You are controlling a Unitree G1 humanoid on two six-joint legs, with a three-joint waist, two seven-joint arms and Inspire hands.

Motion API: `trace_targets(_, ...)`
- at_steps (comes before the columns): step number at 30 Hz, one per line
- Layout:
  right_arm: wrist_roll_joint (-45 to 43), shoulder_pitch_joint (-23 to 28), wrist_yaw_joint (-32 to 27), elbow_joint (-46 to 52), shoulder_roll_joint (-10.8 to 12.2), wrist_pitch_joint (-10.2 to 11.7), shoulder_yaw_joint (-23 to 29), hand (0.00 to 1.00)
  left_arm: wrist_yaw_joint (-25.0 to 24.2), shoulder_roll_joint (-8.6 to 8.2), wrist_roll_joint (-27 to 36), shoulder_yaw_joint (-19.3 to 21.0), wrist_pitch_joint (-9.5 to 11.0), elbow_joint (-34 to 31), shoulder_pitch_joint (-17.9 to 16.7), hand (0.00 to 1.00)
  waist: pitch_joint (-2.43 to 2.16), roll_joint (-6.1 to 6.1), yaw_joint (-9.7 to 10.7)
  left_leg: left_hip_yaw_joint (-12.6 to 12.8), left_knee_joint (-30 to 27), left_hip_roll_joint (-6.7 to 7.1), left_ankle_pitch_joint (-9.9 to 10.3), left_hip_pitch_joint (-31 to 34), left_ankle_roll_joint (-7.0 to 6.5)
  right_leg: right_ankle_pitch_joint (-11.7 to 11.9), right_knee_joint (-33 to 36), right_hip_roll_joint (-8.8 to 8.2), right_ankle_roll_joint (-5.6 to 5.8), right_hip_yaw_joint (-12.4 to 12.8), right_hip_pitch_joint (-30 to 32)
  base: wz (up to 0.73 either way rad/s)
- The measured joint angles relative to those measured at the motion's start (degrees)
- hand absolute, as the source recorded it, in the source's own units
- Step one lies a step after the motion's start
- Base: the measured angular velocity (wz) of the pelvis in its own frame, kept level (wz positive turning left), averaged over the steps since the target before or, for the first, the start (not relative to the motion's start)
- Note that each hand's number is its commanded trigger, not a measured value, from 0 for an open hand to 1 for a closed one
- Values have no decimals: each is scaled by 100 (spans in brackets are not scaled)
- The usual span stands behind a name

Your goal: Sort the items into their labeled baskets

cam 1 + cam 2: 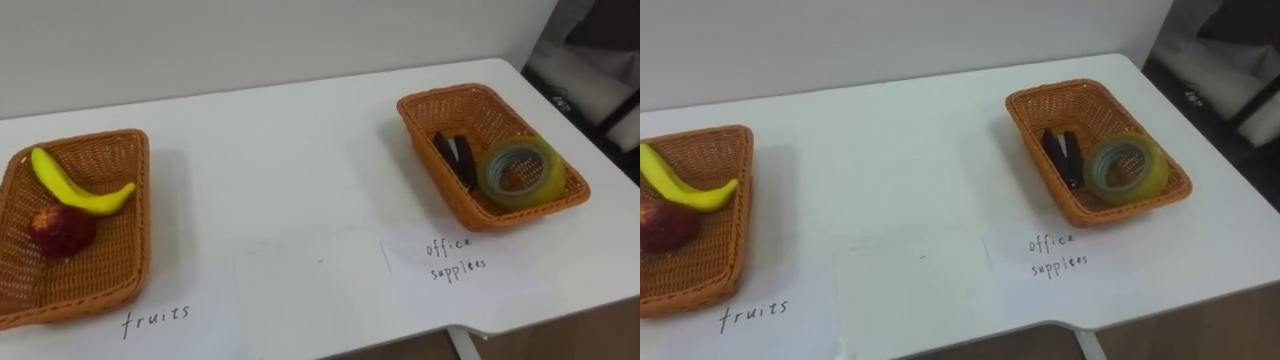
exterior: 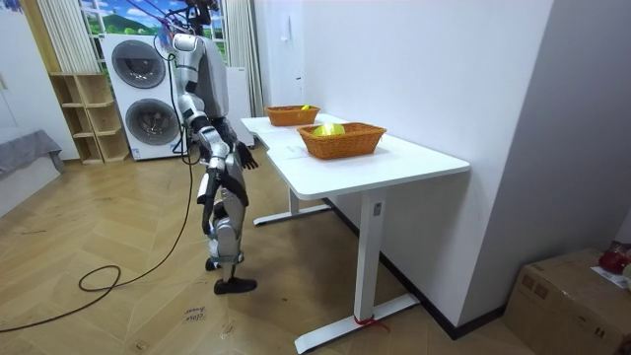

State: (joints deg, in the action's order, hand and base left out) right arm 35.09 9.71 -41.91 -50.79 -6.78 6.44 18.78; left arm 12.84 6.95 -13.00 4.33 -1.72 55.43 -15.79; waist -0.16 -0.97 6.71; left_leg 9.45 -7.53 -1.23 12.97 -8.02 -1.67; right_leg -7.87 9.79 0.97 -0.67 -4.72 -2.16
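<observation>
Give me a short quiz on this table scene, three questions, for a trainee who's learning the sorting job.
1. True or false: the banana lies in the same basket as the tape roll.
2. Multiple choice: what shares the left basket with the banana? A) a red fruit B) a pair of scissors C) a pen
3. Fill in: the black office tool lies beside the tape roll in the basket on the robot's ___ side.

Key: 1 false; 2 A; 3 right, in the right basket.
</observation>
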Motion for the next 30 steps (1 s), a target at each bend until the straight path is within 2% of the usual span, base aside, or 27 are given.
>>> trace_targets(2,-296,3,179,-302,14,-14,-87,0,4,-34,-1,2,28,-2,4,0,23,45,-74,2,14,-10,7,-43,5,-13,-2,0,0,1,0,-4)
trace_targets(7,-589,85,923,-714,22,-134,-815,0,13,-119,225,-6,95,213,22,0,25,43,-165,-15,17,-17,30,-70,13,-42,19,7,-3,-1,-20,0)
trace_targets(11,-1319,48,1733,-1185,39,-147,-1428,0,66,-125,251,-6,247,391,74,0,24,43,-370,-25,12,-14,38,-71,23,-43,6,16,-5,-4,-38,0)
trace_targets(14,-1792,39,2196,-1305,57,-156,-1762,0,67,-148,401,-14,264,454,95,0,27,43,-486,-54,8,-16,39,-80,23,-43,-9,13,-5,-19,-92,3)
trace_targets(15,-1996,33,2335,-1355,66,-157,-1828,0,66,-149,409,-14,280,499,103,0,29,39,-554,-72,-1,-15,40,-75,22,-43,-10,9,-5,-28,-95,5)
trace_targets(20,-2647,-109,2755,-1367,125,-225,-2007,0,48,-157,472,-22,308,524,111,0,36,20,-576,-188,-22,-9,42,-60,19,-54,-22,-20,-1,-153,-95,11)
trace_targets(28,-2876,-175,3069,-1415,181,-232,-2259,0,46,-176,562,-27,338,529,124,0,36,-7,-607,-350,-22,4,41,-54,17,-72,-79,-63,-3,-344,-173,10)
trace_targets(30,-2877,-175,3095,-1480,180,-231,-2257,0,46,-174,561,-21,339,530,111,0,38,-25,-680,-373,-19,6,42,-50,17,-71,-114,-63,-3,-376,-193,4)
